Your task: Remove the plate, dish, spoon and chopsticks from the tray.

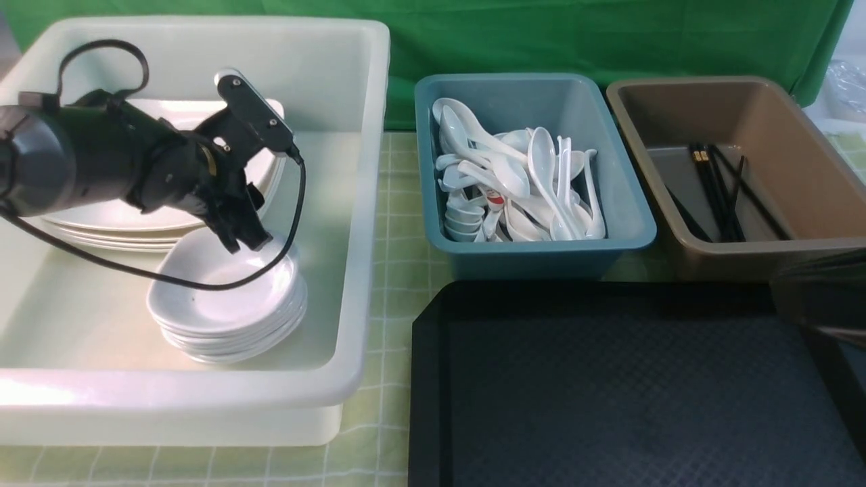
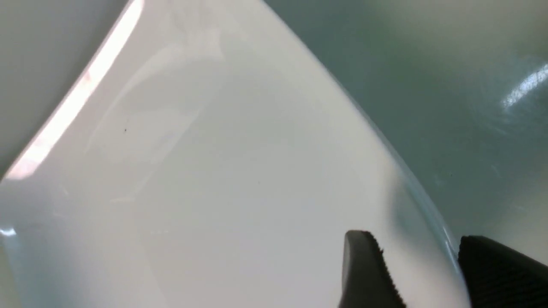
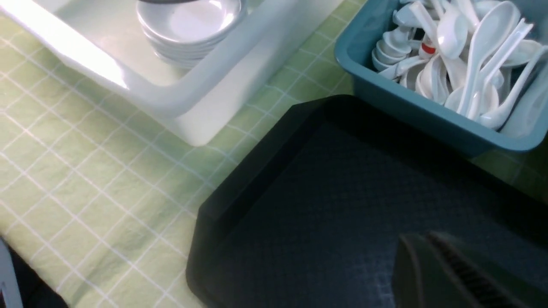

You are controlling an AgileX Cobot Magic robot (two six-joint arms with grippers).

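A: Front view. Left gripper (image 1: 242,238) is down over the top large plate of the stack inside the white tub (image 1: 352,284), at the plate's right rim. Small dishes are stacked in front of it in the same tub. The tray (image 1: 609,392) shows bare black surface wherever it is in view; its near part is cut off.

B: Spoons, chopsticks?

A: Spoons (image 1: 521,182) piled in the teal tub (image 1: 629,223), chopsticks (image 1: 717,189) in the brown tub (image 1: 798,223). My read: the release of the plate is the step in hand, likely the last one.

B: Left wrist view?

A: Two black fingers (image 2: 368,273) straddle the plate rim (image 2: 411,179), one over the plate, one outside. Jaws spread, a gap visible at the outer one; I can't confirm the inner pad is clear of the glaze.

B: So how to finish cleanly?

A: Let the jaws part fully before any lift. Then rise straight up along the rim, no sideways drag; a pad catching the edge could tip the top plate or shift the stack.

B: Right wrist view?

A: Right gripper (image 3: 445,273) hangs over the tray's textured floor, jaws pressed together, nothing between them. Green checked cloth (image 3: 85,171) covers the desk beside the tray. It should stay put while the left arm withdraws.
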